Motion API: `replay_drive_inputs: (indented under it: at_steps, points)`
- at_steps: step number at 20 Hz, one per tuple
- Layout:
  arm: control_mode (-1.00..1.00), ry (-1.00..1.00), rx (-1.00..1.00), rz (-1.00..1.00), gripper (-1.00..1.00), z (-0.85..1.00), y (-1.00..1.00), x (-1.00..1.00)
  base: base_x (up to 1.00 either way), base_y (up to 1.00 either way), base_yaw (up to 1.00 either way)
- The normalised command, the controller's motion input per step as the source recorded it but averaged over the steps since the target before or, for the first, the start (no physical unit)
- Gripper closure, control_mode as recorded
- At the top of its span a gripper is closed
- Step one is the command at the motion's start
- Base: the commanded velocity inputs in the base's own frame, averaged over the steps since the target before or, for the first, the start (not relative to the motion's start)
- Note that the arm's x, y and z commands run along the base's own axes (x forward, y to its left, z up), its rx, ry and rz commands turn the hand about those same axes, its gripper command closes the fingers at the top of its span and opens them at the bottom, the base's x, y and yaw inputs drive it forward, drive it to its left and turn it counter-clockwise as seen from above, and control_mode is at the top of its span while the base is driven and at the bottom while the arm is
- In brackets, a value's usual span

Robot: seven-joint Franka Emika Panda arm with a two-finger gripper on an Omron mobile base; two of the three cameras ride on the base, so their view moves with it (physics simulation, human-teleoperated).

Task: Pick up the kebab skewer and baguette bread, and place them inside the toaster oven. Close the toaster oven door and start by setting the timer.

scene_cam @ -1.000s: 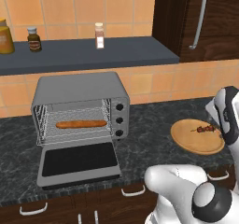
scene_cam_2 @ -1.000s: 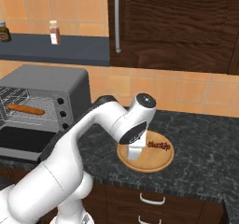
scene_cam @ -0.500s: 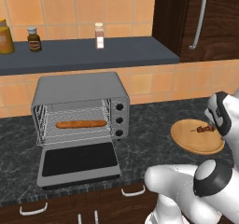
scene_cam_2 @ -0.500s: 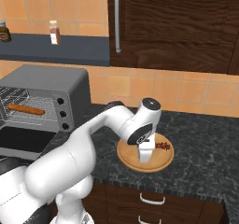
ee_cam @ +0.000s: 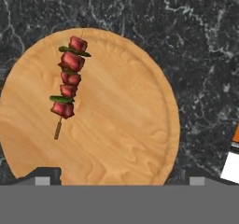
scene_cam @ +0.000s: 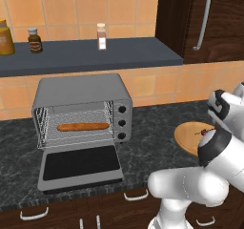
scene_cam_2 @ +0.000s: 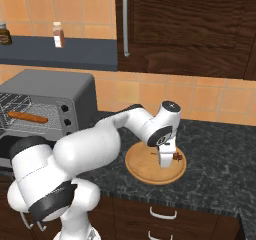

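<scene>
Hand view: our pincer [scene_cam_2: 165,160], jaws spread wide & empty, has dropped closer over the wooden plate [ee_cam: 140,125] w/ the kebab skewer [ee_cam: 68,81]. Baguette bread [scene_cam: 83,126] already in toaster oven [scene_cam: 81,92], so skewer grab looks next.

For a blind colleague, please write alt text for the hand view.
A kebab skewer of red meat chunks with green pieces lies on the left part of a round wooden plate, seen from above. The plate sits on a dark marbled counter, and the open gripper hangs above the plate's near edge, holding nothing.
</scene>
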Motion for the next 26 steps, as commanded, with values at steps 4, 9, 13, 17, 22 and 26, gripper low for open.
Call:
replay_drive_inputs:
  at_steps: [4, 9, 13, 17, 22, 26]
  points:
    - [-1.0, 0.09, 0.0, -0.05, -1.0, -0.16, -0.15, 0.36, 0.0, 0.0, 0.0]
    - [-1.0, 0.03, 0.0, -0.05, -1.0, -0.44, -0.02, 0.28, 0.0, 0.0, 0.0]
    - [-1.0, 0.04, 0.0, -0.02, -1.0, -0.46, -0.1, 0.15, 0.0, 0.0, 0.0]
    - [-1.0, 0.08, 0.0, 0.0, -1.0, -0.28, -0.26, 0.11, 0.0, 0.0, 0.0]
    - [-1.0, 0.06, 0.0, 0.0, -1.0, -0.21, -0.11, 0.24, 0.0, 0.0, 0.0]
    - [-1.0, 0.0, 0.0, 0.0, -1.0, -0.11, -0.01, 0.42, 0.0, 0.0, 0.0]
